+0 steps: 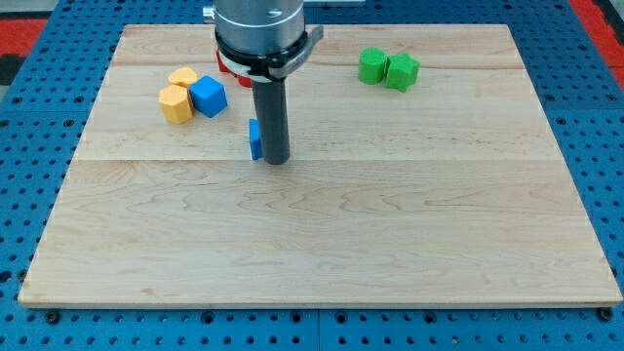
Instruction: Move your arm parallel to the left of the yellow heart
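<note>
Pale wood makes up the board (322, 244), which fills most of the camera view and rests on a blue pegboard surface (29, 117) studded with dark holes. My tip (277, 161) stands on the wood a little toward the view's left of centre and in the upper half of the board; it is a plain dark rod with nothing that opens or closes, so no clamping state applies to it. Just at its left side, touching or very nearly so, a small blue block (254, 139) shows as a narrow sliver, and its shape cannot be made out because the rod hides most of it. A bit of red (225, 68) peeks out behind the arm's housing near the view's top, too hidden to name further. Toward the view's upper left sits a tight cluster of three: a yellow block with a rounded, lobed top that looks like the yellow heart (182, 77), a yellow hexagonal block (175, 103) just below it, and a blue cube (208, 96) pressed against both on their right. My tip lies to the right of and below this cluster, apart from it. Toward the view's upper right, well away from the tip, two green blocks touch side by side: a green rounded block (371, 65) and a green star-like block (401, 71).
</note>
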You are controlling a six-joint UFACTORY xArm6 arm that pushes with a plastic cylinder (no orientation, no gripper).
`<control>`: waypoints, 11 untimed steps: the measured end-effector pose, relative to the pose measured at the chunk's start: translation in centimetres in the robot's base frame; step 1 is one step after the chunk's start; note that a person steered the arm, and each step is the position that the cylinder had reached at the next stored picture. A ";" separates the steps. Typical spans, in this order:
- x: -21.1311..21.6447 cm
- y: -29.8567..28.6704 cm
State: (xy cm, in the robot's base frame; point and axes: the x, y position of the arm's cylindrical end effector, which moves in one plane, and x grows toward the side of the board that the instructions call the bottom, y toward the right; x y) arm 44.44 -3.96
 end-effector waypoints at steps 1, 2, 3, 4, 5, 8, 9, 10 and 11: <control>-2.7 -4.1; -5.8 -7.3; -5.6 -6.7; -5.0 -6.6; -0.7 -11.1; -13.9 -22.6; -16.4 -17.6; -16.6 -10.6; -16.7 -3.6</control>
